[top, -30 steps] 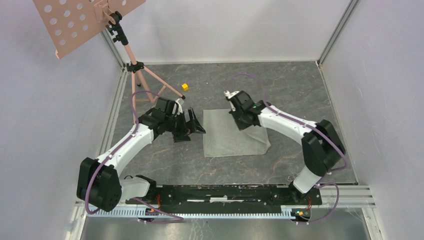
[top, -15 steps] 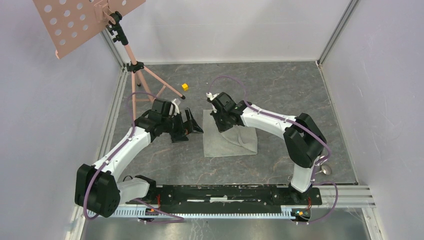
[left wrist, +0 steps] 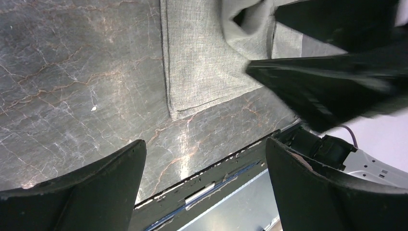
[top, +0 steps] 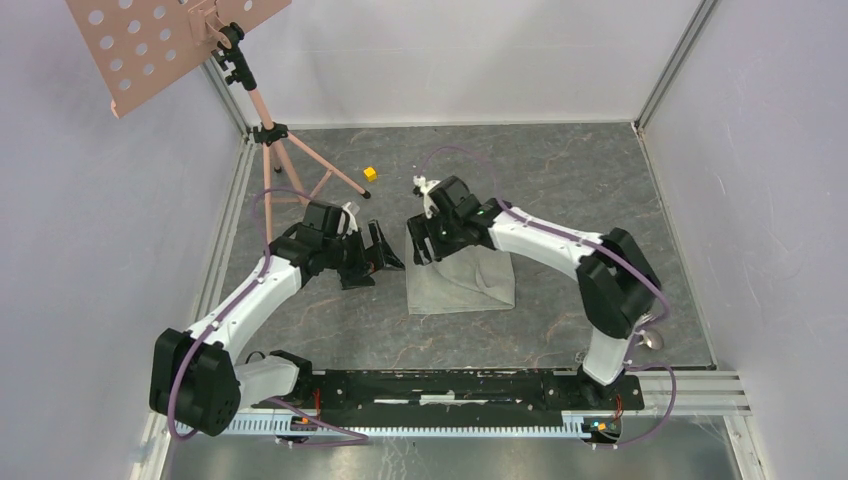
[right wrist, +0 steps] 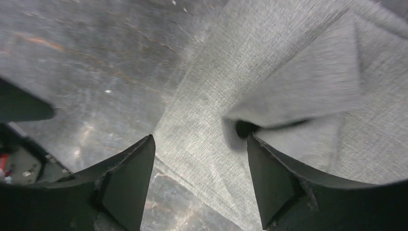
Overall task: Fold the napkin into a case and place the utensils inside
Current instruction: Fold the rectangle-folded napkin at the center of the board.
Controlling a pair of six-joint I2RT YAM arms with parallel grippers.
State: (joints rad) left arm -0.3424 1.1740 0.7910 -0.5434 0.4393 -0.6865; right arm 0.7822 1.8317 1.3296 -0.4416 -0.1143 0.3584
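Salmon-pink music stand (top: 262,120) at 10 o'clock: tripod feet on the dark marbled tabletop (top: 580,180), its perforated desk (top: 150,40) tilted over the far corner at 10–11. Small yellow cube (top: 369,173) at 11 o'clock, just beside the nearest leg tip, not touching. Pale walls (top: 450,60) at 9, 12 and 3 o'clock; black mounting rail (top: 450,385) along 6 o'clock.

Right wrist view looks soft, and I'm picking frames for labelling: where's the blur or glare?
Right wrist: the napkin weave and the table are smeared and streaky. Left wrist: the napkin hem is sharp, the right gripper is blurred, and there is a pale sheen on the table. Top external: sharp and evenly lit.
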